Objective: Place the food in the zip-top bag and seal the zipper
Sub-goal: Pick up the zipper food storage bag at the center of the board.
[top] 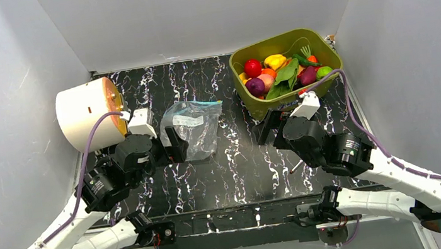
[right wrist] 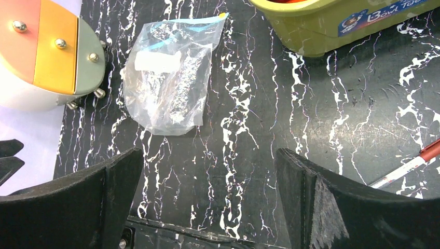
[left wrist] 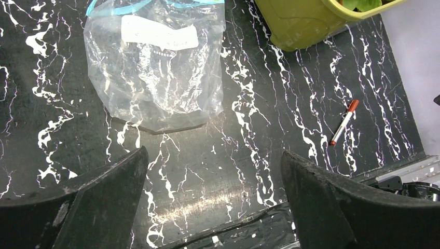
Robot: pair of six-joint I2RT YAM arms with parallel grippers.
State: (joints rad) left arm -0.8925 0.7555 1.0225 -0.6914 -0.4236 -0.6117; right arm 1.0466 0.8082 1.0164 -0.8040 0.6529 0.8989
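The left hand (left wrist: pixel 214 153) is hovering over the black marbled counter (top: pixel 229 168) just on the near side of the zip-top bag (top: pixel 192 128), with its fingers standing wide apart and holding nothing. The right hand (right wrist: pixel 207 155) is likewise spread and empty, near the olive-green tub (top: pixel 324 40). The bag is lying flat mid-counter, its teal zipper (left wrist: pixel 129 8) facing the far wall. The food (top: pixel 281 69) is sitting piled in the tub. A red-and-white pen (left wrist: pixel 345 122) is lying well right of the bag.
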